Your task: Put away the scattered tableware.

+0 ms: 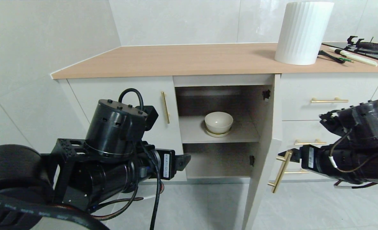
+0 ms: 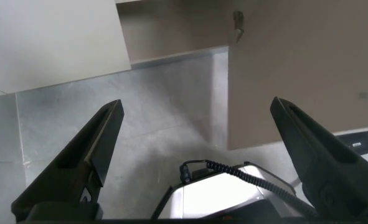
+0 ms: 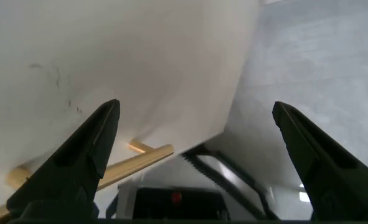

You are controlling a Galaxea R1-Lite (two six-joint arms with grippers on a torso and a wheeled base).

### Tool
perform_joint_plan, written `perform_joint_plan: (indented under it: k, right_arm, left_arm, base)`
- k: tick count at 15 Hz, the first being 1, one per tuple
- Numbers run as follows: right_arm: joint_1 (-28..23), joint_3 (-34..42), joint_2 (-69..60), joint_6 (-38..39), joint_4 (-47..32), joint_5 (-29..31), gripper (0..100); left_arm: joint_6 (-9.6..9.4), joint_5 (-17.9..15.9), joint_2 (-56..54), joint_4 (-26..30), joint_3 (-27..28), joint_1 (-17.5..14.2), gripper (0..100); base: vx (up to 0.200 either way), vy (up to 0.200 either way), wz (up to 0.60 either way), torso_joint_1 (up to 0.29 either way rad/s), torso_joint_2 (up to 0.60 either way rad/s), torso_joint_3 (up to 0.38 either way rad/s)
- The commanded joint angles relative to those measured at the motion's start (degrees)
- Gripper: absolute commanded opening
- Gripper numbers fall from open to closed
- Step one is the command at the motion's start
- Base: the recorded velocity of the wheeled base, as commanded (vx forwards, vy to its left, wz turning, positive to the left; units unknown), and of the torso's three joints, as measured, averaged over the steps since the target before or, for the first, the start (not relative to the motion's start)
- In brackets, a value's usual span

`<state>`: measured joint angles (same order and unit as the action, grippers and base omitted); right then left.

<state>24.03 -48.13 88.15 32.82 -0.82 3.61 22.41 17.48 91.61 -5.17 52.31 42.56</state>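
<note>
- The cabinet door (image 1: 262, 153) stands swung wide open. It is a stiff, flat panel on hinges, and I judge it light to swing. A push on its face or a pull on the bar should move it. A shove too hard would likely slam it and jolt the crockery inside.
- The left arm is held low and level in front of the shut neighbouring door. The left gripper (image 2: 196, 106) points toward the open compartment's lower part, with its jaws spread wide and nothing between them.
- The right arm reaches in level from the drawer side. The right gripper (image 3: 196, 106) is at the outer face of the open door, jaws spread wide and holding nothing.
- The bowl (image 1: 218, 122) sits upright on the cabinet's shelf (image 1: 246, 132), near its middle. It looks like glazed ceramic, so it is probably rigid, smooth, fairly slippery and breakable. A pinch across the rim would be the surest hold.
- The plate (image 1: 217, 133) lies flat under the bowl, with only its edge showing. It is likely thin, hard and chippable, and best taken by that edge.
- The brass handle (image 1: 281, 171) is a slim, rigid bar just beside the right gripper's tip, not clasped. It is smooth metal, so a grip across its middle seems safest.
</note>
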Motion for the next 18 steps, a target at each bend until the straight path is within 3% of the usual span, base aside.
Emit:
perform_joint_plan:
  k: [1,6,10,12,14,18]
  right_arm:
    - [1.5,-5.4,8.0,-0.3,0.1,-0.2,100]
    - [1.5,-15.3,16.7,-2.9,0.2,-1.1,100]
    - [1.2,-15.7,20.0,-2.7,0.8,-1.3,100]
    - [1.1,-15.9,19.9,-2.7,1.0,-1.3,100]
    - [1.2,-15.6,20.7,-2.7,2.7,-1.3,100]
    - [1.2,-15.7,23.1,-2.2,5.2,-1.1,100]
  left_arm:
    - [0.01,0.0,0.0,0.0,-0.1,0.0,100]
    - [-1.14,0.0,-0.4,0.0,-0.4,-0.7,100]
    - [-1.22,0.0,-0.3,-0.1,-0.4,-0.8,100]
    - [-2.89,0.4,-0.4,-0.3,-1.2,-0.8,100]
    - [-3.07,1.9,-0.2,-0.3,-1.2,-0.8,100]
    - [-3.6,2.6,-0.6,-0.3,-1.1,-0.8,100]
  base:
    - [0.0,0.0,0.0,0.0,0.0,0.0]
    - [0.0,0.0,0.0,0.0,0.0,0.0]
    - [0.0,0.0,0.0,0.0,0.0,0.0]
    - [0.0,0.0,0.0,0.0,0.0,0.0]
    - [0.0,0.0,0.0,0.0,0.0,0.0]
    - [0.2,0.0,0.0,-0.004,0.0,0.002]
